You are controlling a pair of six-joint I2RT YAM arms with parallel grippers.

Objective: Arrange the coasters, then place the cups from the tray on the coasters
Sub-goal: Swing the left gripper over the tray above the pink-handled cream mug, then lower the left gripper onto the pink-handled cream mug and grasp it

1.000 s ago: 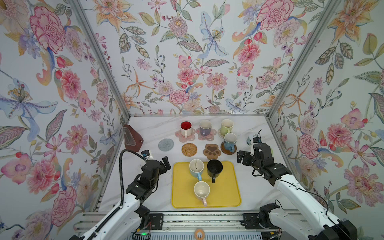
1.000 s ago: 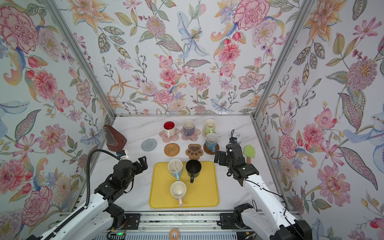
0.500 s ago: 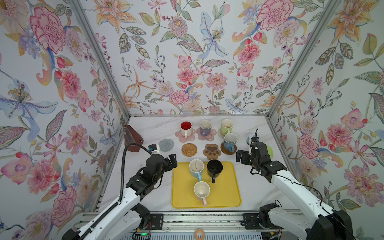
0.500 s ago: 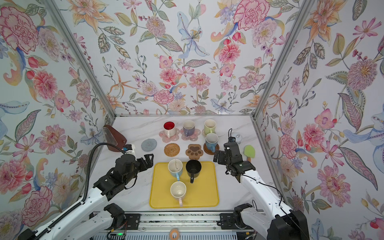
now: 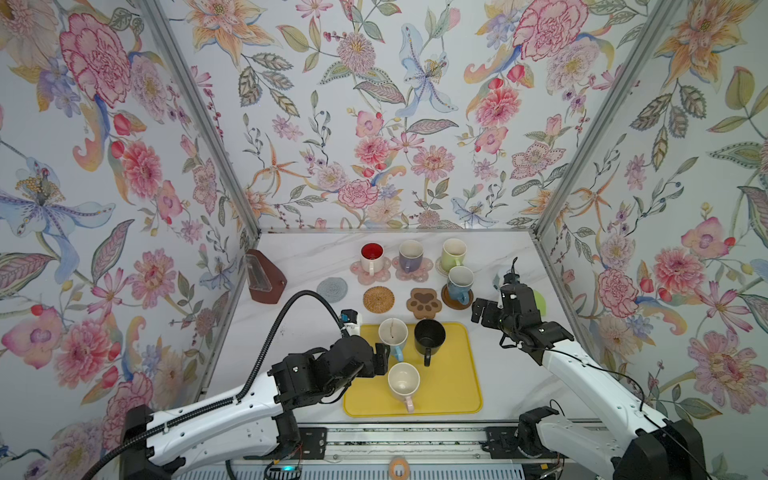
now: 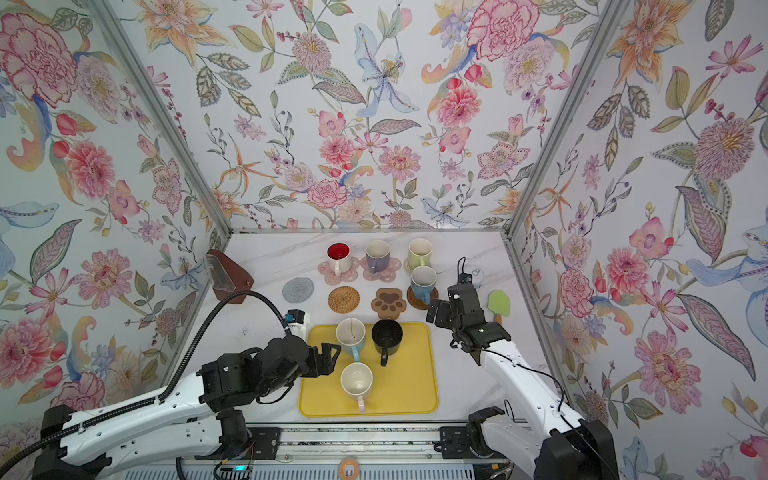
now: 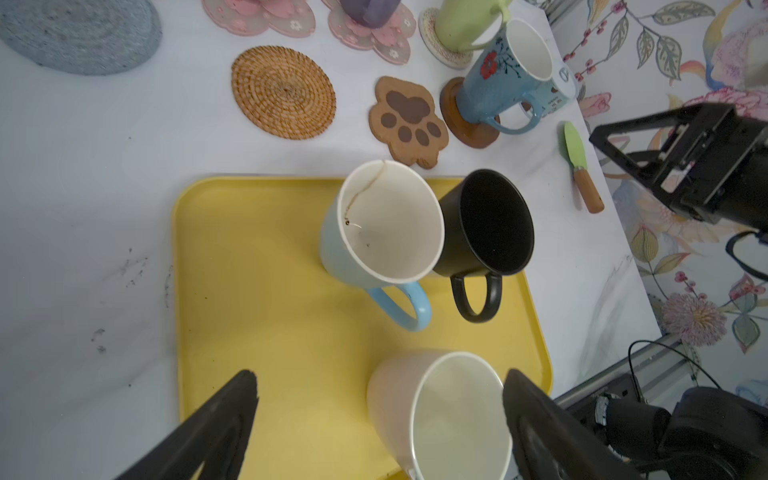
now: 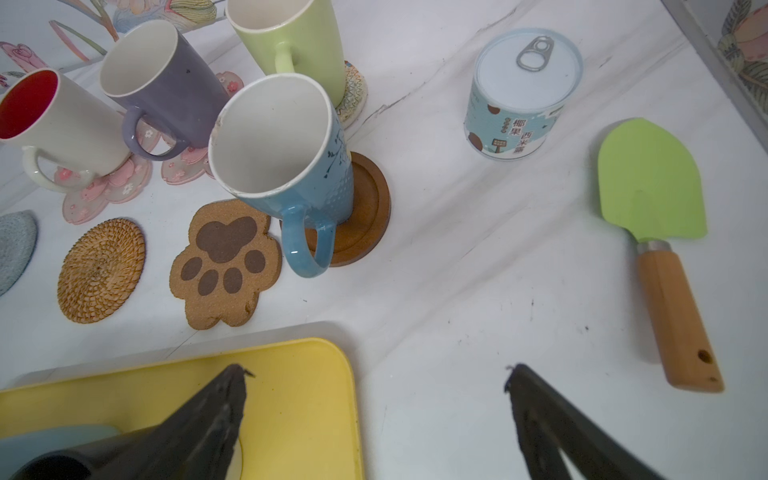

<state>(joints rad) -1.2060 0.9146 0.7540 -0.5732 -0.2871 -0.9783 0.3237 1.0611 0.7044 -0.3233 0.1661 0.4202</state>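
Note:
On the yellow tray (image 5: 453,386) stand three cups: light blue (image 5: 392,334), black (image 5: 429,336) and pink (image 5: 403,380). Four more cups stand on coasters: white-red (image 5: 371,255), lilac (image 5: 410,253), light green (image 5: 453,251) and blue (image 5: 460,282). The grey (image 5: 332,287), rattan (image 5: 378,299) and paw (image 5: 423,302) coasters are bare. My left gripper (image 5: 382,359) hangs open over the tray's left part. In the left wrist view the pink cup (image 7: 449,407) shows in the gap between its fingers, ungripped. My right gripper (image 5: 482,311) is open and empty beside the tray's far right corner.
A brown wedge-shaped holder (image 5: 266,278) leans at the left wall. A light-blue can (image 8: 523,95) and a green spatula (image 8: 652,183) lie at the right. Flowered walls close three sides.
My left arm has swung right from the table onto the tray, beside the pink and light blue cups. The right gripper has shifted slightly left. No cup has moved.

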